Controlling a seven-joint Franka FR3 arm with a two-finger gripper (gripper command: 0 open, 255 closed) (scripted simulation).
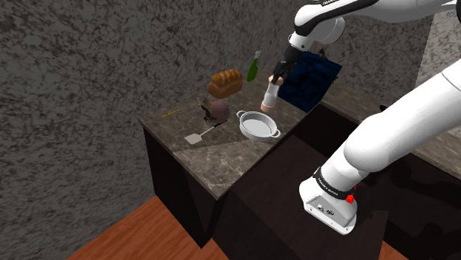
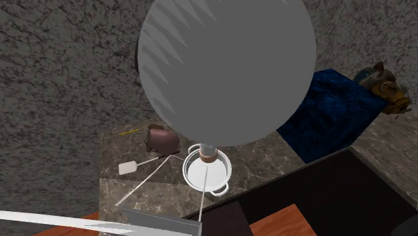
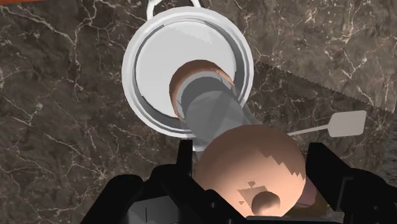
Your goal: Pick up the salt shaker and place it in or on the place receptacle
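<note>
The salt shaker (image 1: pixel 270 96) is a pale cylinder with coppery ends. It hangs in the air, and my gripper (image 1: pixel 278 74) is shut on its upper part. It hovers just above and behind the white two-handled pan (image 1: pixel 245 118) on the dark marble counter (image 1: pixel 207 159). In the wrist view the shaker (image 3: pixel 219 118) stands between my two black fingers (image 3: pixel 181 175), its lower end over the pan's (image 3: pixel 137 70) inner edge. In the second exterior view the shaker's copper ring (image 2: pixel 210 156) sits right above the pan (image 2: pixel 189 175).
A bread loaf (image 1: pixel 225 83), a green bottle (image 1: pixel 253 68) and a blue rack (image 1: pixel 314 81) line the back of the counter. A brown mug (image 1: pixel 218 111) and a white spatula (image 1: pixel 196 137) lie beside the pan. A big grey sphere (image 2: pixel 226 67) blocks much of the second exterior view.
</note>
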